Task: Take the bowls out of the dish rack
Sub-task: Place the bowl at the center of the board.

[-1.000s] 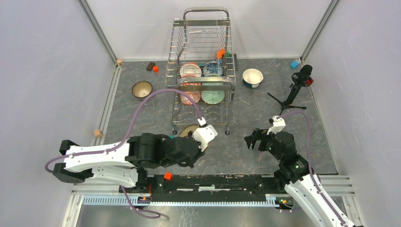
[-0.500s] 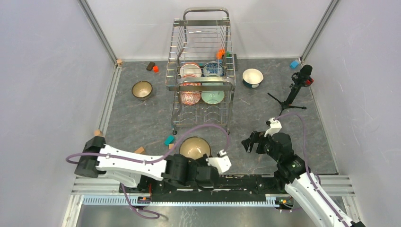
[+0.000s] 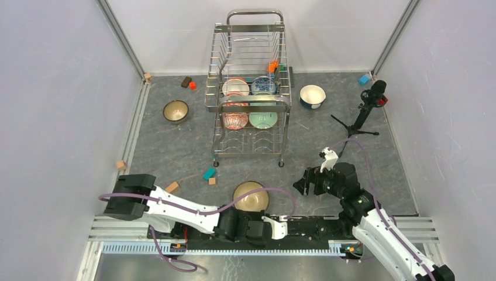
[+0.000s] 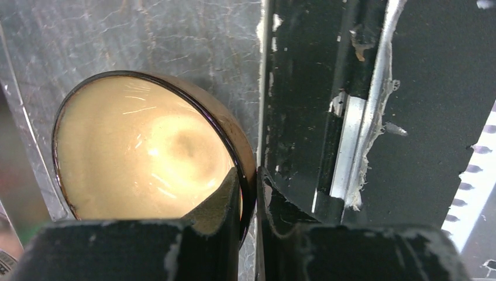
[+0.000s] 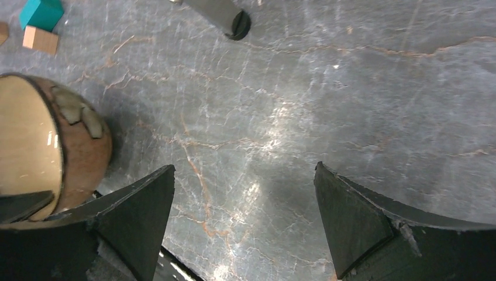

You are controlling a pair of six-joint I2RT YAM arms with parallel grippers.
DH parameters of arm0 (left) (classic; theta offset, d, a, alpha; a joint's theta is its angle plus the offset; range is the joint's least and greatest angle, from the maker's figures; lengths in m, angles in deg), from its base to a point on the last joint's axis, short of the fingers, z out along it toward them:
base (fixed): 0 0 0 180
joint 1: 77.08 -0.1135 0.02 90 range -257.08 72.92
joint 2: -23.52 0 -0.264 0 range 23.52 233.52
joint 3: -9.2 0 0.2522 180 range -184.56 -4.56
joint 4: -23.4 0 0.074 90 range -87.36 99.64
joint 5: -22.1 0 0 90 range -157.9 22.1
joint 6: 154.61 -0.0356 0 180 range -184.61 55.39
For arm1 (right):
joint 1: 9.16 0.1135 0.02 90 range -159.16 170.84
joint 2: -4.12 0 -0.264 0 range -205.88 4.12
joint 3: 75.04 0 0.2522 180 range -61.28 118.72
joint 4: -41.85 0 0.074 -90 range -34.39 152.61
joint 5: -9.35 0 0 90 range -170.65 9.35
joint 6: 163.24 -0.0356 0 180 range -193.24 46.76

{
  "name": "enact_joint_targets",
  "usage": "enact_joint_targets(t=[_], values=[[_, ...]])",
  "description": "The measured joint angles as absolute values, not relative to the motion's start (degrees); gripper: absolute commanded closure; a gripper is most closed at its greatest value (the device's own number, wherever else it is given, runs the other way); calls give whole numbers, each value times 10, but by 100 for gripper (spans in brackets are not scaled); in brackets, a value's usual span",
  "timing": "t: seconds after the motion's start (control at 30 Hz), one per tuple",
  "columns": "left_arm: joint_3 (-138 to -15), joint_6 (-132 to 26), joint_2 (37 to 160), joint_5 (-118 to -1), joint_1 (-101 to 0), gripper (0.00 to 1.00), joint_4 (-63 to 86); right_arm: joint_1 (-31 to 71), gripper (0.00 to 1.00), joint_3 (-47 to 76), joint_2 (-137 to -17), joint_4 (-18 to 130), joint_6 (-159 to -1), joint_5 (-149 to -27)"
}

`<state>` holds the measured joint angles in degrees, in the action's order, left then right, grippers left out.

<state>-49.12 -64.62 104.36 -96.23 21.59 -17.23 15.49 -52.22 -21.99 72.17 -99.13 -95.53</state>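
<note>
Since the frame half a second earlier, the left arm has folded back toward the near edge, carrying the brown bowl (image 3: 251, 196) nearer to the black base rail (image 4: 421, 117) and a little rightward; the right end effector (image 5: 244, 175) has edged toward the bowl. The left end effector (image 4: 248, 182) is clenched on the bowl's rim, with one finger (image 4: 219, 204) inside against the cream glaze and the other outside the brown wall. The bowl extends ahead and to the left of these fingers, its mouth facing the wrist camera. Whether the bowl touches the table (image 5: 351, 88) cannot be told. The right end effector is released, its fingers spread wide over bare table, with the bowl just to its left. The dish rack (image 3: 251, 64) stands well beyond both end effectors and, as before, holds four bowls. A dark bowl (image 3: 175, 110) and a teal-and-white bowl (image 3: 312, 95) sit on the table either side of it, unmoved.
</note>
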Motion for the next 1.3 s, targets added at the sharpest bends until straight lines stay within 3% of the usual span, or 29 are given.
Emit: enact_joint_targets(t=[0.4, 0.97, 1.17, 1.3], values=[[-446, -766, 1052, -953, 221, 98, -77, 178, 12, -514, -277, 716, -959, -1014], [-436, -795, 1022, -885, 221, 98, -44, 420, 20, -387, -369, 718, -975, -868], [-435, -801, 1020, -876, 221, 98, -48, 476, 28, -364, -388, 726, -984, -829], [-436, -804, 1021, -874, 221, 98, -48, 502, 39, -356, -412, 728, -985, -813]])
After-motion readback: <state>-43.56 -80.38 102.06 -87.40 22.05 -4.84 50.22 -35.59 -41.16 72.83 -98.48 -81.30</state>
